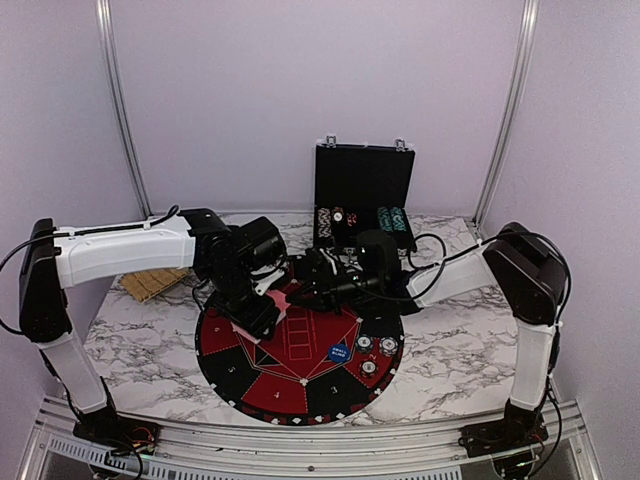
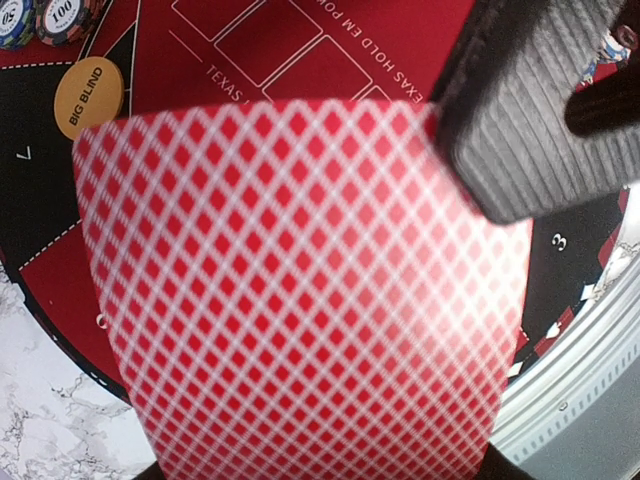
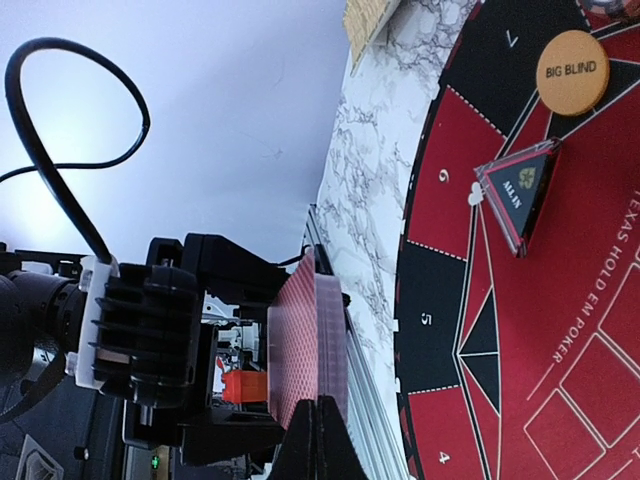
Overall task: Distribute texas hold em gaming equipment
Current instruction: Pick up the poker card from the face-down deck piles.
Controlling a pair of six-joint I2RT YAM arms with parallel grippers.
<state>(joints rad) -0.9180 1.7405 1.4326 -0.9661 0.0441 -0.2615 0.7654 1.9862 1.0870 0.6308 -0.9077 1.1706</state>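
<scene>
Left claw (image 1: pixel 260 306) clamps card deck (image 2: pixel 300 300); right claw (image 3: pixel 320 436) shut at deck edge; orange disc (image 2: pixel 92 97): "BIG BLIND".

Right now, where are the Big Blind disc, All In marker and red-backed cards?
Big Blind disc (image 3: pixel 572 72), right wrist view, orange face.
All In marker (image 3: pixel 520 190), right wrist view, dark centre.
red-backed cards (image 2: pixel 300 300), left wrist view, patterned back.

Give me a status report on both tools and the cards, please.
Left tool holding the card deck above the mat. Right tool shut on the top card, at its corner. Nothing seen in the way.
</scene>
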